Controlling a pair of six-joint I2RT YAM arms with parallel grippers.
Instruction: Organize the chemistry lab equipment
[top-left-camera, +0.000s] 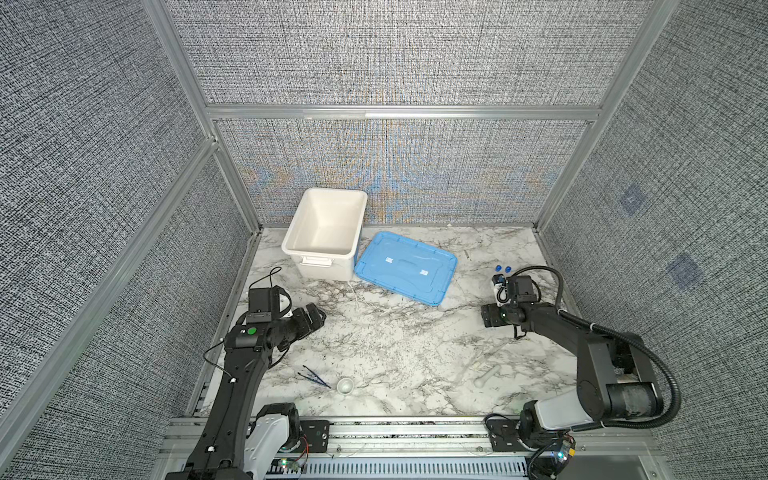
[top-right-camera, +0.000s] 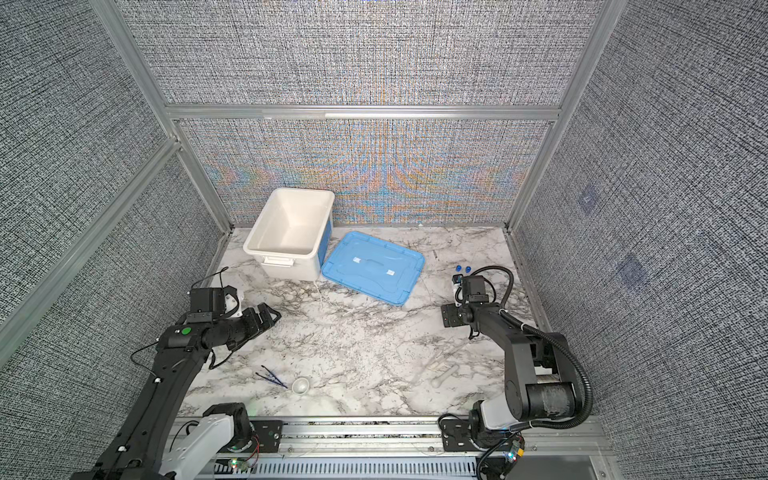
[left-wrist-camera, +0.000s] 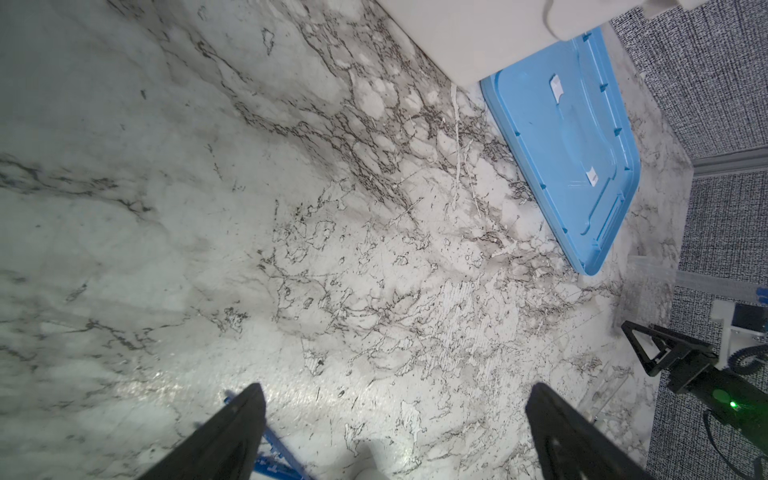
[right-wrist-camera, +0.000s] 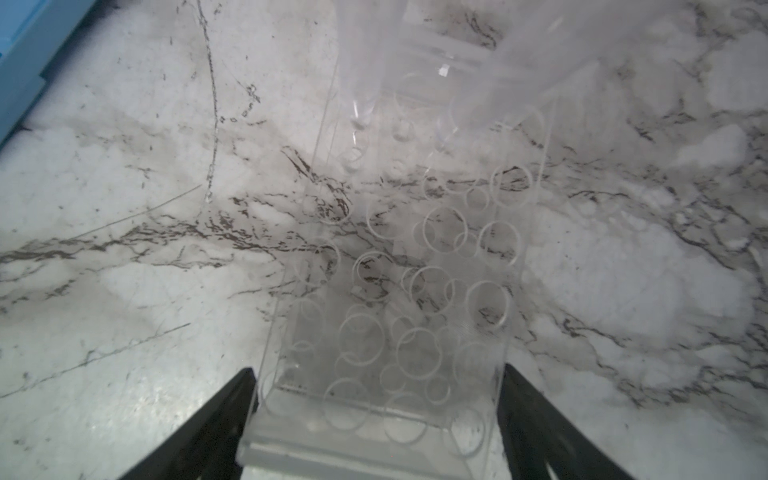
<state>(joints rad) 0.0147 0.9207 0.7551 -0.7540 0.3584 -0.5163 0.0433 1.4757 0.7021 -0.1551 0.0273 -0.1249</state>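
Our right gripper (right-wrist-camera: 377, 368) straddles the clear acrylic test-tube rack (right-wrist-camera: 432, 266), one finger against each side wall, though we cannot tell whether it squeezes or only brackets it. The rack is at the right side of the marble table (right-wrist-camera: 124, 174), with two blue-capped tubes (top-left-camera: 500, 269) upright at its far end. We judge it light, stiff, slick and brittle, so we grip the flat walls gently and keep it level.

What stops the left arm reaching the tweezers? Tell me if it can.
Probably yes: nothing stands between. The left fingers are open and empty, and the tweezers lie uncovered on the table, a small dish beside them.
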